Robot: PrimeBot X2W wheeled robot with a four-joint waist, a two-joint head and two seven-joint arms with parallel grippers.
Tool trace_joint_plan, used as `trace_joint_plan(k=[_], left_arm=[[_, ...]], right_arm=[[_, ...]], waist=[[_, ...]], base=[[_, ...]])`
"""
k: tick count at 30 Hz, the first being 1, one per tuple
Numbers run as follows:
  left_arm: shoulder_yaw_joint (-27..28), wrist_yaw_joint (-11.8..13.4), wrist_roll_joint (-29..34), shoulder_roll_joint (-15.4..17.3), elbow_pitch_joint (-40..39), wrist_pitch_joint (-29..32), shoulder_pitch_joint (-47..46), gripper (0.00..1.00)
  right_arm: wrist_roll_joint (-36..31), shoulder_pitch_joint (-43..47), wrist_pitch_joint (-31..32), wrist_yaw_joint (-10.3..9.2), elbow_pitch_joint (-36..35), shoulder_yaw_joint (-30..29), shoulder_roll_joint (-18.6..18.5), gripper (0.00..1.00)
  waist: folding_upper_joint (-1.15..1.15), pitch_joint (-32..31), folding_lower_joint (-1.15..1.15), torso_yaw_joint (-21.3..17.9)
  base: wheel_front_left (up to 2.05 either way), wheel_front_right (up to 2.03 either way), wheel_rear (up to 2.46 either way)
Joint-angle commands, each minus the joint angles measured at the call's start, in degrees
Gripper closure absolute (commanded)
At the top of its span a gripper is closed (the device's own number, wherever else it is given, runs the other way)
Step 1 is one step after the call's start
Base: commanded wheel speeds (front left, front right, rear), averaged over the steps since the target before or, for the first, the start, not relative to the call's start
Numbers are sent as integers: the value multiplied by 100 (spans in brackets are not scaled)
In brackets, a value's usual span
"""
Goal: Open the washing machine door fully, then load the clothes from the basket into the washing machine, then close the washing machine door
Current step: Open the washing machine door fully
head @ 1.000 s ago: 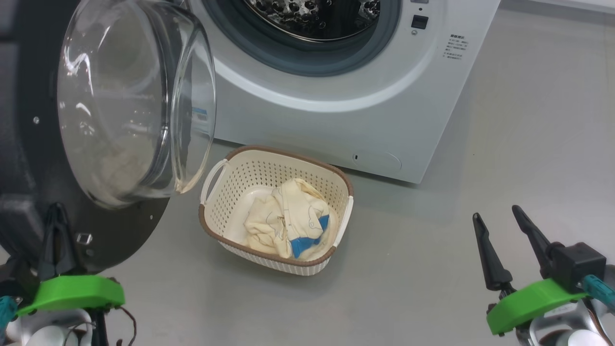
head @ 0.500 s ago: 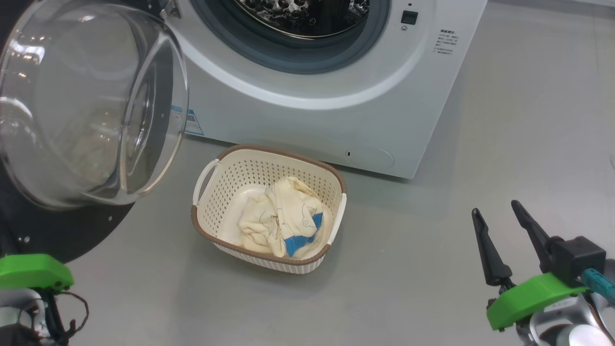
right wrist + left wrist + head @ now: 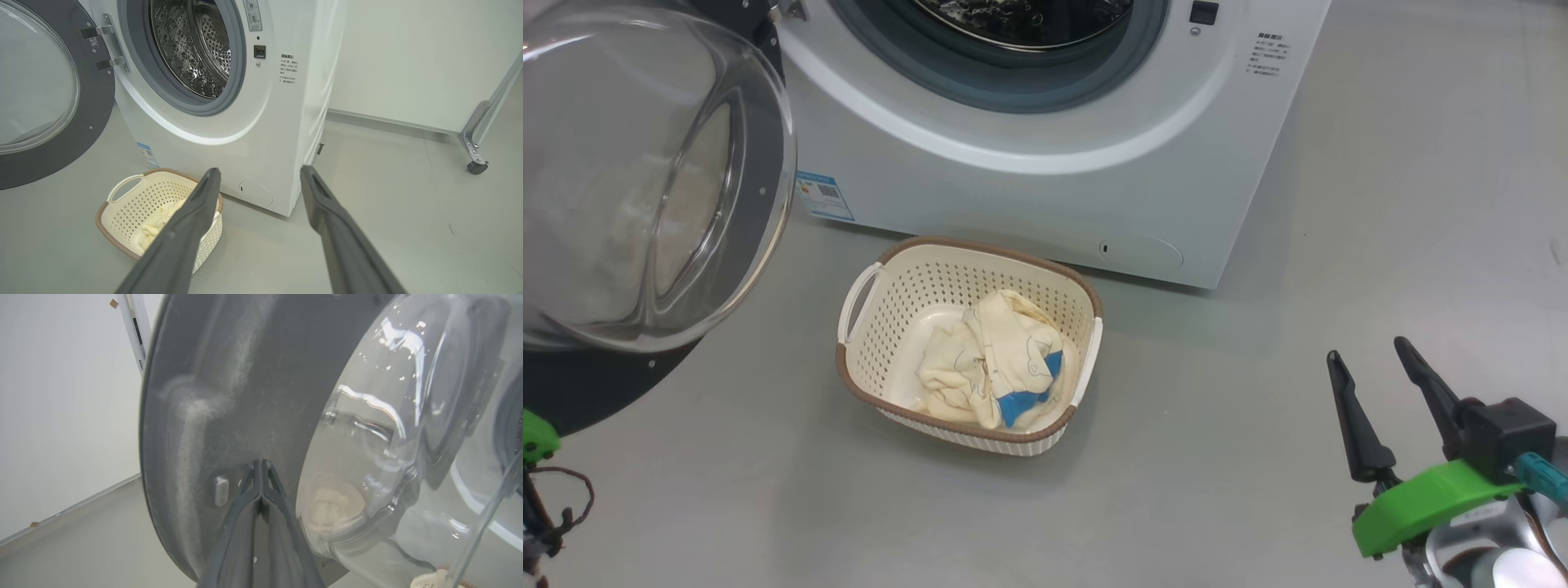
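Observation:
The washing machine (image 3: 1054, 188) stands at the top of the head view with its steel drum (image 3: 192, 45) exposed. Its door (image 3: 629, 180) hangs swung out to the left, glass bowl facing me. On the floor in front sits the basket (image 3: 968, 247) with the cream and blue clothes (image 3: 988, 359) bunched inside. My left gripper (image 3: 261, 461) is shut with nothing between its fingers, tips right at the door's grey inner face (image 3: 229, 375). My right gripper (image 3: 1366, 349) hangs open low on the right, well clear of the basket; it frames the machine's lower corner in its own view (image 3: 260, 169).
Grey floor (image 3: 1225, 457) spreads between the basket and my right gripper. A blue label (image 3: 821, 194) marks the machine's lower left front. A metal frame leg on a caster (image 3: 476, 165) stands by the white wall to the machine's right.
The door has swung wider to the left, uncovering the blue label. My left gripper has gone with it toward the left edge. The head camera has shifted. The right gripper has stayed put.

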Motion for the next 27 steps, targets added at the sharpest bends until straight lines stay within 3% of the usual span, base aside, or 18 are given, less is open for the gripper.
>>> trace_joint_plan(k=[1,14,27], left_arm=[[336,-34,59,402,-58,-15,-342,100],[847,-290,275,330,505,-15,-728,100],[1391,-411,767,-203,-360,-15,-179,100]], right_arm=[[48,-294,15,-16,-221,108,-48,0],[77,-331,1,-16,-161,133,-48,0],[123,-337,-61,-16,-105,53,-48,0]], waist=[[0,14,-1,-11],[0,65,-1,-139],[0,67,-1,-127]], base=[[0,0,0],[0,0,0],[0,0,0]])
